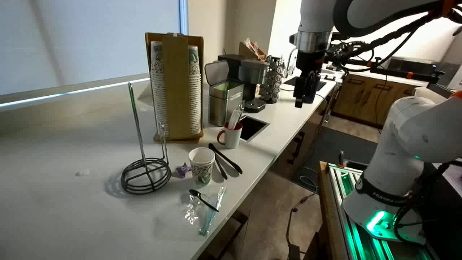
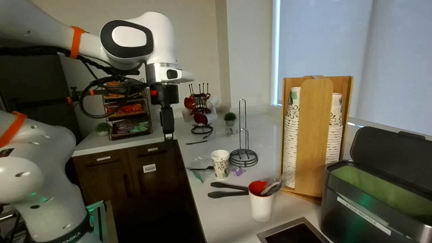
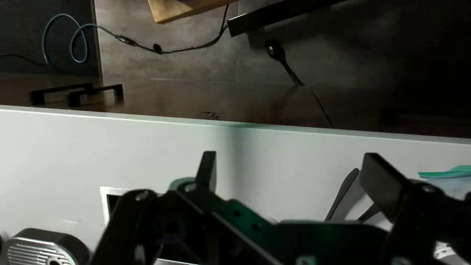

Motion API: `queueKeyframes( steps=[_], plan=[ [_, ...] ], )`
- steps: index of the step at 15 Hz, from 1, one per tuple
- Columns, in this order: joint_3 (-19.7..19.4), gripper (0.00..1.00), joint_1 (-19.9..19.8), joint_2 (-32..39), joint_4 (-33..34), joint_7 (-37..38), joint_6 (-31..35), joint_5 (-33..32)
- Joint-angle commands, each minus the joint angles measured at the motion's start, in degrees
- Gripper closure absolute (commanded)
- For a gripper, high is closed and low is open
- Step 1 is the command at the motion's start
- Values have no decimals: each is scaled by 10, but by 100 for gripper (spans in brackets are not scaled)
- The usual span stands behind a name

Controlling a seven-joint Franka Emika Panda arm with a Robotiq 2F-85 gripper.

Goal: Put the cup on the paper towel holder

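The cup (image 1: pixel 202 168) is standing near the paper towel holder (image 1: pixel 140 141)

The gripper (image 3: pixel 292 169) is hanging high, well apart from the cup; its fingers (image 3: pixel 379 184) are standing wide apart, and in the wrist view the worktop (image 1: pixel 79 224) is showing between them. The cup is standing upright on the worktop, mouth up, near the round wire base (image 1: pixel 151 189) from which the holder's thin rod (image 1: pixel 135 115) is rising. In an exterior view a purple wrapper (image 1: pixel 183 169) is lying between cup and base. A black spoon (image 1: pixel 205 202) is lying on or in a clear bag (image 1: pixel 191 215) near the cup; which, I cannot tell. Two dark utensils (image 1: pixel 226 159) are lying between the cup and a white mug (image 2: pixel 261 206) with a red inside. A tall brown box (image 1: pixel 175 90) is holding stacks of paper cups (image 1: pixel 195 104), and a grey metallic container (image 1: pixel 218 110) is standing beside it, its lid (image 1: pixel 217 72) raised.
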Motion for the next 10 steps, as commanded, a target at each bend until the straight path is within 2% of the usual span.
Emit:
queueKeyframes(
  steps=[1, 2, 5, 8, 10],
  plan=[
    [-7, 0, 9, 0, 1, 5, -2, -5],
    [-7, 0, 9, 0, 2, 5, -2, -5],
    [1, 0, 22, 49, 24, 57, 47, 54],
    [25, 0, 42, 132, 67, 107, 112, 114],
    [48, 0, 39, 200, 109, 159, 144, 124]
  ],
)
